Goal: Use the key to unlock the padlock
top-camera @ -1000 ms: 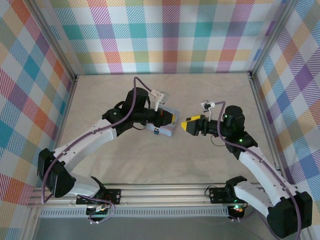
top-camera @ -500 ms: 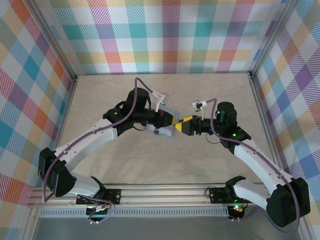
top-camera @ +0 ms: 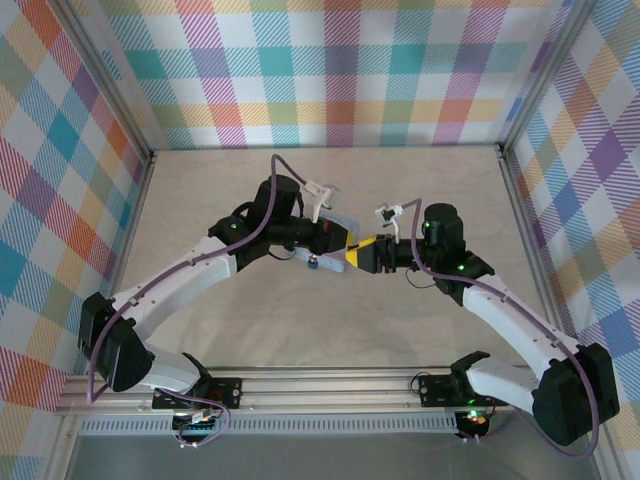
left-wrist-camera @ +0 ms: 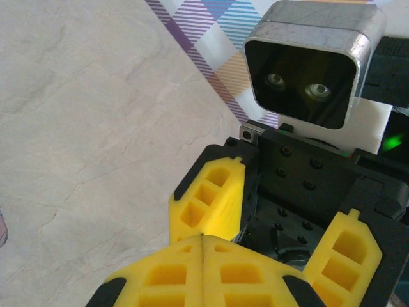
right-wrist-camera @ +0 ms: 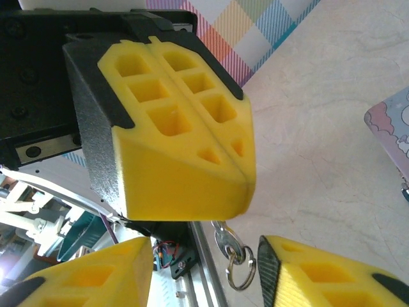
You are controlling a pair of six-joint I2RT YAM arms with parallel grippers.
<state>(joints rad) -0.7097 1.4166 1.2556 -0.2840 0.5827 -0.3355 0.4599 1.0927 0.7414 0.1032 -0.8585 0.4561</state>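
My left gripper (top-camera: 343,243) is shut on the key (right-wrist-camera: 225,242), which is small and silvery. The key's head and its split ring (right-wrist-camera: 239,272) hang out below the closed yellow fingertips (right-wrist-camera: 192,160). In the left wrist view the left gripper (left-wrist-camera: 202,238) shows its pads pressed together. My right gripper (right-wrist-camera: 204,278) is open, with one finger on each side of the hanging key and touching nothing. The tiny blue-teal padlock (top-camera: 313,263) lies on the table just left of both grippers.
A pale-blue cartoon-printed tin box (right-wrist-camera: 391,125) lies by the padlock, partly under the left arm. The right wrist camera housing (left-wrist-camera: 307,64) faces the left gripper at close range. Plaid walls (top-camera: 330,70) and a metal frame (top-camera: 300,385) ring the beige table.
The right gripper has moved left up to the left gripper's tip and its jaws have narrowed around the hanging key. The left arm has stayed put, still shut.
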